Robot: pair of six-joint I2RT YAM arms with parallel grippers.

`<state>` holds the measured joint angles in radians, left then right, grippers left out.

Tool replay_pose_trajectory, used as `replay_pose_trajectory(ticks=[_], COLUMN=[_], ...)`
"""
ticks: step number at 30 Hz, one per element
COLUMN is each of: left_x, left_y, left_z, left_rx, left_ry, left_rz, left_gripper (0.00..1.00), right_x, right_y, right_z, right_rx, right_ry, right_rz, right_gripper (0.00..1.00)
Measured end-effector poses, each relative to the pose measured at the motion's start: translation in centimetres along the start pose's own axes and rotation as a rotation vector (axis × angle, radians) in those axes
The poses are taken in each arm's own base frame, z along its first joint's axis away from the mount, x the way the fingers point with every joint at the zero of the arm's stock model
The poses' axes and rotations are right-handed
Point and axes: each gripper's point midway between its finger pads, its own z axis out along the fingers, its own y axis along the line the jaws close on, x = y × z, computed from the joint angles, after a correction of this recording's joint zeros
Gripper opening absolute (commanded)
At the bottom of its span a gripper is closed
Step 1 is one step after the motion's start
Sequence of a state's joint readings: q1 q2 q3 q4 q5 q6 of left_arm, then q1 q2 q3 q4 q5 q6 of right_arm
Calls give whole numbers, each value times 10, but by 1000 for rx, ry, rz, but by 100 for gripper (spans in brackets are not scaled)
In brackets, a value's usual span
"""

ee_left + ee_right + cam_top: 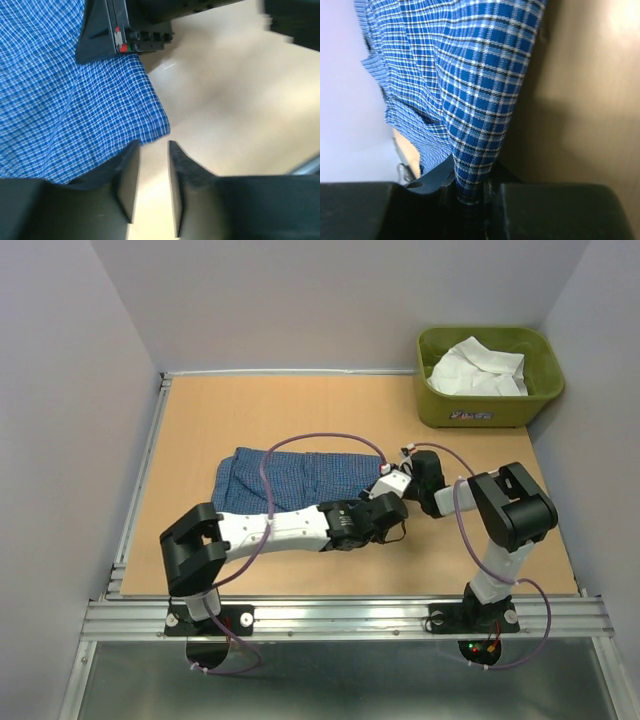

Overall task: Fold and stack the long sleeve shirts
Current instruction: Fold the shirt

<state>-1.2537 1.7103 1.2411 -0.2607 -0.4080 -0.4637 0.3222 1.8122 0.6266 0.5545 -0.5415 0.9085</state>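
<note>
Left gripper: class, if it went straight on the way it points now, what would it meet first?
Probably the corner of the blue checked shirt, just beyond the open fingers; bare table lies past that.

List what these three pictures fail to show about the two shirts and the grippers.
- Top view: the left arm covers the near edge of the blue shirt.
- Top view: the tub wall hides the lower part of the white shirt.
- Right wrist view: cloth hides the fingertips of the right gripper.
- Left wrist view: the blue shirt runs off the top and left edges.
</note>
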Motion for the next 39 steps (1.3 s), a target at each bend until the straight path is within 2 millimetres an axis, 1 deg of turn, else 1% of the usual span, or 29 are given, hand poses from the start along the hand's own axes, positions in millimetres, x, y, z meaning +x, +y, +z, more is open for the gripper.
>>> replay_pose_trajectory(ticks=[1, 2, 3, 4, 5, 7, 8, 9, 10, 11, 13, 14, 16, 17, 18, 19, 22, 23, 24, 27, 29, 31, 32, 36, 39], left_x=[-5, -15, -26, -34, -47, -62, -70, -73, -74, -71, -61, -51, -32, -20, -2, 11, 50, 53, 66, 78, 80, 82, 82, 80, 84], left_y=[1, 3, 8, 12, 25, 52, 75, 96, 116, 143, 181, 206, 231, 239, 252, 265, 290, 290, 295, 290, 286, 282, 279, 275, 270], left_z=[-5, -16, -26, -32, -42, -55, -60, -63, -65, -66, -65, -63, -58, -55, -52, -50, -45, -44, -43, -38, -35, -32, -30, -23, -14], left_rx=[10, 30, 42, 52, 58, 45, 25, 0, -29, -77, -156, -215, -268, -281, -311, -341, -396, -391, -406, -374, -351, -324, -308, -276, -240], left_ry=[-11, -35, -60, -76, -111, -154, -183, -200, -215, -223, -220, -209, -178, -155, -121, -98, -29, -24, -1, 23, 23, 21, 22, 4, 4], left_rz=[-17, -48, -83, -111, -160, -232, -282, -322, -361, -407, -470, -510, -558, -579, -611, -644, -740, -755, -779, -815, -827, -841, -847, -873, -897], left_gripper=[55, 59, 64, 66, 73, 75, 78, 82, 91, 98, 99, 99, 99, 99, 98, 97, 93, 92, 91, 87, 84, 83, 80, 73, 69], right_x=[-2, -2, -4, -4, -4, -3, -6, -8, -13, -15, -22, -27, -36, -41, -46, -51, -66, -72, -77, -87, -92, -96, -100, -110, -115], right_y=[0, 0, 0, -1, -1, -4, -3, -4, -4, -6, -7, -6, -6, -5, -4, -2, 2, 3, 3, 1, -1, 1, 2, 13, 21], right_z=[1, 0, -1, -3, -5, -14, -16, -18, -19, -21, -27, -29, -36, -40, -43, -45, -51, -53, -54, -60, -66, -69, -71, -74, -73], right_rx=[11, 23, 37, 52, 61, 117, 137, 161, 184, 209, 262, 287, 338, 362, 380, 398, 448, 465, 481, 534, 573, 599, 618, 667, 695], right_ry=[9, 16, 21, 30, 35, 71, 80, 94, 101, 111, 134, 139, 155, 162, 167, 172, 182, 182, 183, 188, 194, 195, 191, 166, 149], right_rz=[-27, -43, -78, -104, -137, -203, -234, -264, -298, -326, -388, -417, -473, -510, -537, -561, -640, -663, -689, -741, -776, -805, -823, -900, -950], right_gripper=[1, 1, 1, 1, 1, 1, 1, 1, 1, 1, 1, 1, 0, 1, 0, 1, 1, 1, 1, 1, 1, 1, 0, 1, 1])
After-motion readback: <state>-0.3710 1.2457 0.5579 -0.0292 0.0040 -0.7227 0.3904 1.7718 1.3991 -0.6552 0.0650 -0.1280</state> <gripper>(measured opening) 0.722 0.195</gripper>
